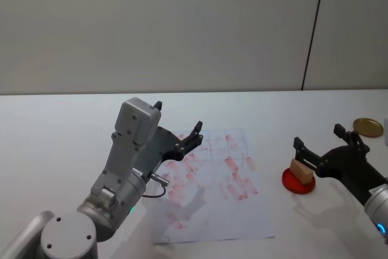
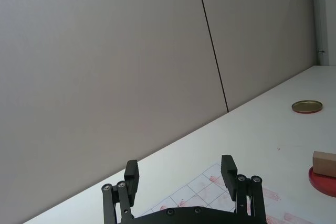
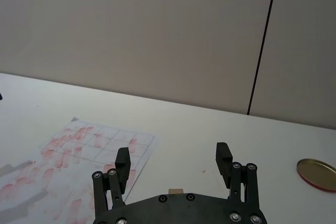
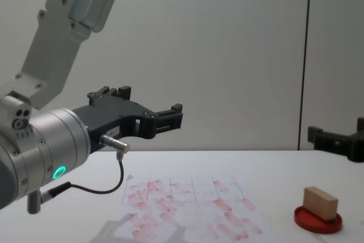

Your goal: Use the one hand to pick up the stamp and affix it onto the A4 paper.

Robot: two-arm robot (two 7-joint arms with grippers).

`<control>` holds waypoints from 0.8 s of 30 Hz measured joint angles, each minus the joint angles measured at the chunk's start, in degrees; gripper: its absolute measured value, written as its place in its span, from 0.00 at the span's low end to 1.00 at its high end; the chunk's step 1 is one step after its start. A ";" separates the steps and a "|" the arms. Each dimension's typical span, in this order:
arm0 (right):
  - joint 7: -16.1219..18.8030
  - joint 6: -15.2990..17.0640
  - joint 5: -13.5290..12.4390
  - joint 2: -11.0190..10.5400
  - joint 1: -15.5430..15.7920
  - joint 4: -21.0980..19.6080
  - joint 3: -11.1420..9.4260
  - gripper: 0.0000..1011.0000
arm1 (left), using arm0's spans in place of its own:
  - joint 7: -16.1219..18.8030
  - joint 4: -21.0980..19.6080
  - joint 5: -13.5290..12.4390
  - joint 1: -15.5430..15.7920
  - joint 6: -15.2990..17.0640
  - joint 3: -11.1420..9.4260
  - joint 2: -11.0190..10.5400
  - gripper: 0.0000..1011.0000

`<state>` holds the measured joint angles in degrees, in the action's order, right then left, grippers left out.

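The right pincer is held spread well above the stamp, which is set on the red ink pad at the right of the desk. The stamp is judged to be light, stiff wood. It is best taken by two opposite side faces, clear of the inked underside. The left pincer is held spread, raised at the left of the A4 paper. One stamp, one pad, one sheet and one gold lid are counted.

Plain grey wall, dark vertical seam, white table.
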<state>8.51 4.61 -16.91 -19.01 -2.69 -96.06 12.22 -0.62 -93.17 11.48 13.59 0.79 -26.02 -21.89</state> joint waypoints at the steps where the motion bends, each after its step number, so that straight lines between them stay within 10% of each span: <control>1: 0.00 0.00 0.00 0.00 0.00 0.00 0.00 0.99 | 0.00 0.00 0.00 0.00 0.00 0.00 0.00 0.98; 24: 4.71 4.82 0.00 1.11 -3.46 8.18 0.36 0.99 | 0.00 0.00 0.00 0.00 0.00 0.00 0.00 0.98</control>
<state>13.22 9.43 -16.92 -17.91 -6.16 -87.88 12.57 -0.62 -93.18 11.48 13.59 0.80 -26.02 -21.89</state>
